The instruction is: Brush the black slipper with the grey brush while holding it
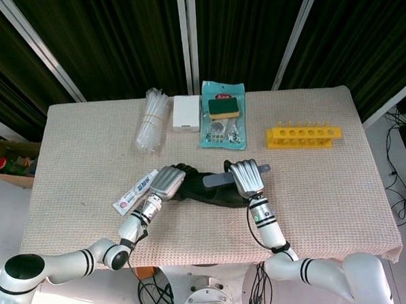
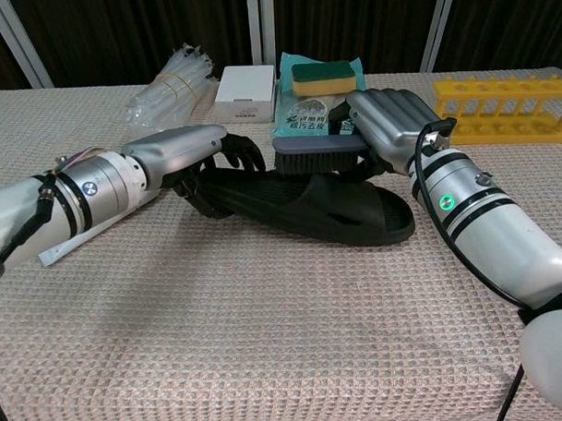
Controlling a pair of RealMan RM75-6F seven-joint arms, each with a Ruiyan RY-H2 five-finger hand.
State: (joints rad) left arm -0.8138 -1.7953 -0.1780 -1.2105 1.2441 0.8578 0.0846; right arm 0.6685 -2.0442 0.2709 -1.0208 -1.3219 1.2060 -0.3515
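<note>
The black slipper (image 1: 206, 193) (image 2: 310, 206) lies near the table's front middle, its left end raised. My left hand (image 1: 168, 183) (image 2: 175, 154) grips that left end, fingers curled over it. My right hand (image 1: 244, 177) (image 2: 387, 124) holds the grey brush (image 1: 220, 179) (image 2: 318, 152) by its handle. The brush sits bristles-down over the slipper's middle, its dark bristles touching the upper surface. The handle's far end pokes out to the right of the hand in the head view.
A toothpaste tube (image 1: 136, 192) lies just left of my left hand. At the back stand a bundle of clear tubes (image 1: 151, 118), a white box (image 1: 186, 113), a teal packet with a yellow-green sponge (image 1: 223, 108) and a yellow rack (image 1: 301, 134).
</note>
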